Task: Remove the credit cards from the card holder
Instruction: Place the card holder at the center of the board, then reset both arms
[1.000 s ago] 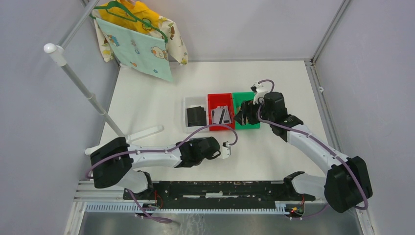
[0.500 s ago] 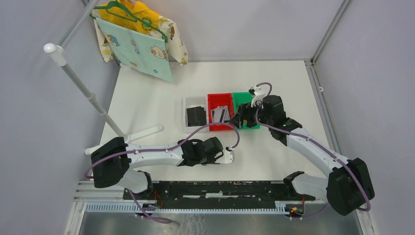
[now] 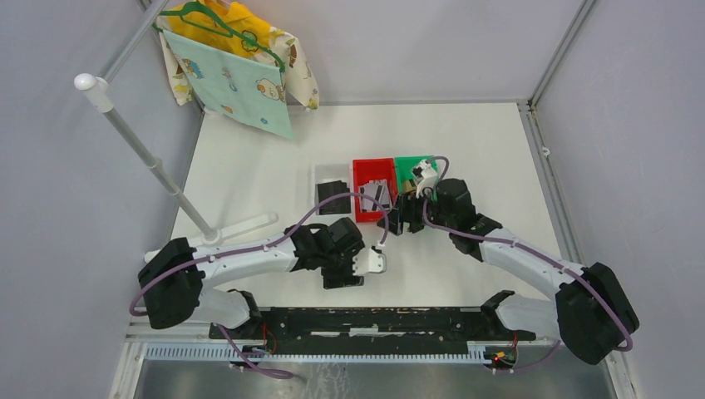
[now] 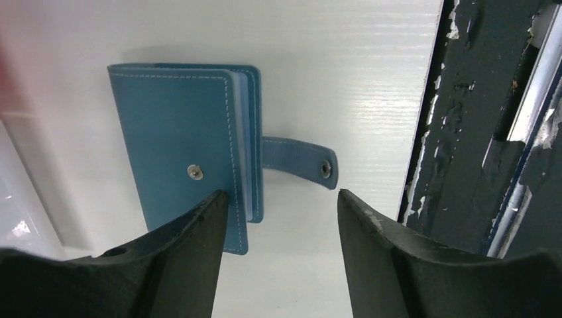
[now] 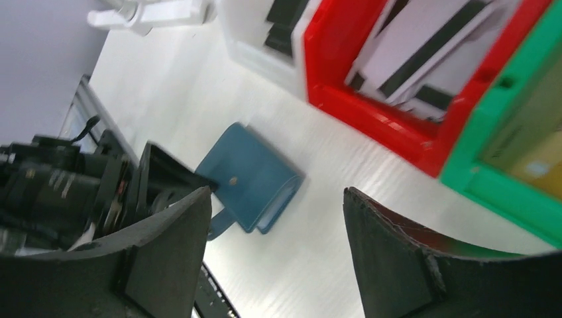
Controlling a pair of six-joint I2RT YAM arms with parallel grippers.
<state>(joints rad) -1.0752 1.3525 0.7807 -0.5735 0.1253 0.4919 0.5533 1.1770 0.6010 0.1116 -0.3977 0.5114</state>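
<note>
the card holder (image 4: 179,152) lies closed by the bench's (image 4: 344,73) near edge, strap (image 4: 298,162) undone. left fingers (image 4: 185,265) wide over it, holding nothing; right fingers (image 5: 397,265) wide, empty, by the red bin (image 5: 371,112).

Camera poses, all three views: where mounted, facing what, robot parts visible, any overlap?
Top external: above and behind the bases, looking down at the table; left arm and right arm show whole.
Left wrist: on the left arm, looking down at the card holder; left jaws open at bottom.
Right wrist: on the right arm, angled across the table past the red bin; right jaws open at bottom.
Shared: both wrist views show the card holder.
</note>
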